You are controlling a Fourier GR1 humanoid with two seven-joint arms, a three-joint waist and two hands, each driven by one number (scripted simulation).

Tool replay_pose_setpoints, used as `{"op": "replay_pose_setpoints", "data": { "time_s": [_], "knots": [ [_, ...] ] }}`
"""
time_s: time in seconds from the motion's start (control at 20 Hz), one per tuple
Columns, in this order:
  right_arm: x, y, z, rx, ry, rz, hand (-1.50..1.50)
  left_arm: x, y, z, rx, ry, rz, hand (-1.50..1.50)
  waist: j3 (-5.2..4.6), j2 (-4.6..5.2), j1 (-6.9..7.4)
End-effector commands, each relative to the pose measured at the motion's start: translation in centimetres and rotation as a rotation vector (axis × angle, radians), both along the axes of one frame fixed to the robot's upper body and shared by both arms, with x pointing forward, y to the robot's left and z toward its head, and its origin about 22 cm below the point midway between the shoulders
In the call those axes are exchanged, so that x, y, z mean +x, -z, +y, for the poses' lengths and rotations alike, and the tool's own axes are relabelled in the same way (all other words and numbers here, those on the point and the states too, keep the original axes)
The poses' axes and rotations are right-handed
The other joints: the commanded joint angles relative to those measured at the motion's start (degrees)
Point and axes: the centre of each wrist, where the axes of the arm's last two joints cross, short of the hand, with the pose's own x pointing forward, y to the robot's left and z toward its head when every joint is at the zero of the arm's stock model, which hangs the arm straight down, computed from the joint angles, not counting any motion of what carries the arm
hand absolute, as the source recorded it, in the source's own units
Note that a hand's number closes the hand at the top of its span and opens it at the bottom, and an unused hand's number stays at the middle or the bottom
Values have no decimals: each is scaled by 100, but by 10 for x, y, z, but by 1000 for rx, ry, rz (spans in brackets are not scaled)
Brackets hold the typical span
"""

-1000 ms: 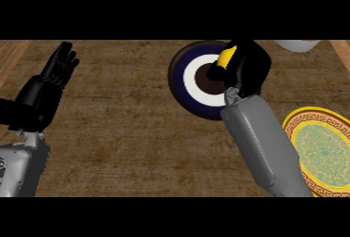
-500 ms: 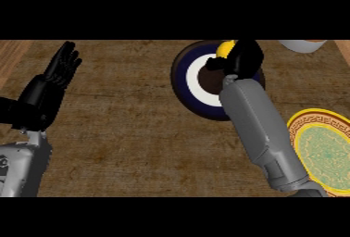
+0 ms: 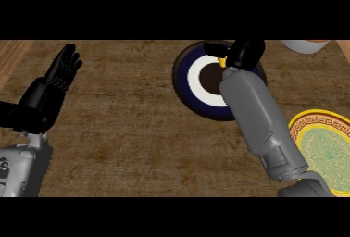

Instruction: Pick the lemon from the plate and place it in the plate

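Overhead, the head view shows a dark blue plate (image 3: 186, 90) with a white ring and a dark brown centre lying on the brown, weathered-looking counter (image 3: 137, 139), toward the far middle. Over its far right rim the right hand (image 3: 245, 52) sits with black fingers curled down around the lemon (image 3: 222, 61), of which only a small yellow sliver peeks out at the hand's lower left edge; the rest of the fruit is hidden by the fingers. The grey right forearm runs diagonally from the lower right up across the blue plate's right side, covering that part of it. At the right edge, near the forearm's lower end, lies a second plate (image 3: 301, 127) with a yellow rim, a patterned border and a pale green middle; nothing shows on its visible part, and the picture's edge cuts it off. At the far right a pale rounded vessel (image 3: 304, 45) shows only in part, just beyond the blue plate. At the view's left, the left hand (image 3: 58, 76) rests open with straight fingers held close together and pointing away, well apart from both plates. A lighter wooden strip (image 3: 12, 58) borders the counter at the far left.
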Motion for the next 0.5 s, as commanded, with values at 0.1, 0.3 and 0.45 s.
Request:
{"op": "replay_pose_setpoints", "data": {
  "time_s": [0.1, 0.3, 0.45],
  "knots": [
    [-2, -8, -11, 155, 66, -212, -150, -2, 13, 4, -11, -8, 25, 0, 3, -25, -74],
    [-17, 3, -22, 211, 82, -282, -150, -9, 9, 9, 11, -44, 14, 0, -2, -94, -194],
    [-34, 10, -28, 235, 84, -318, -150, -4, 11, 30, 10, -36, 13, 0, -9, -120, -314]
  ]
}}
